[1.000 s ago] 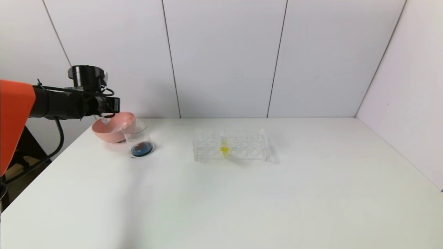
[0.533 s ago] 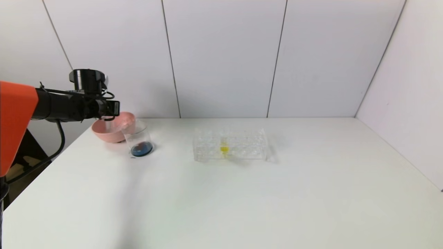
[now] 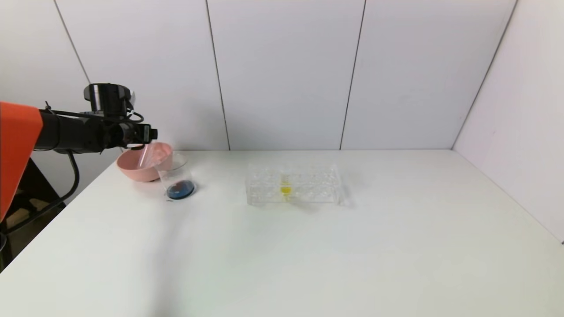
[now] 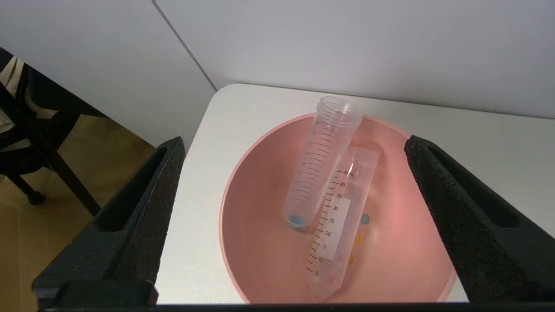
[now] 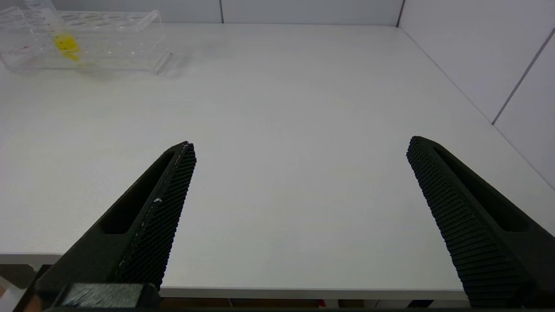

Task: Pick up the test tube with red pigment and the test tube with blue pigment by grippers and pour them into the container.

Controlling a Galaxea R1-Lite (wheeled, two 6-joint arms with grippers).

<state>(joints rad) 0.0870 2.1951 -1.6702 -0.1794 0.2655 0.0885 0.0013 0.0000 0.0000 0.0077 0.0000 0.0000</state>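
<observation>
Lying in the pink bowl (image 4: 260, 260), the test tube with blue pigment (image 4: 318, 162), nearly drained, leans across the emptied test tube with red pigment (image 4: 342, 216). Directly above them hangs the left end effector (image 4: 295, 147), spread wide and holding nothing. Just beside the bowl, the container (image 3: 176, 178) holds dark blue liquid. Near the worktop (image 5: 277, 130) edge, the right end effector (image 5: 299, 145) gapes empty.

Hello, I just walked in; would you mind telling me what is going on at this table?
The left gripper hangs open above the pink bowl, where two emptied test tubes lie, one with a blue trace at its tip. The container beside the bowl holds dark blue liquid. A tube with yellow liquid stands in the clear rack. The right gripper is open, idle over the table's near right part.
</observation>
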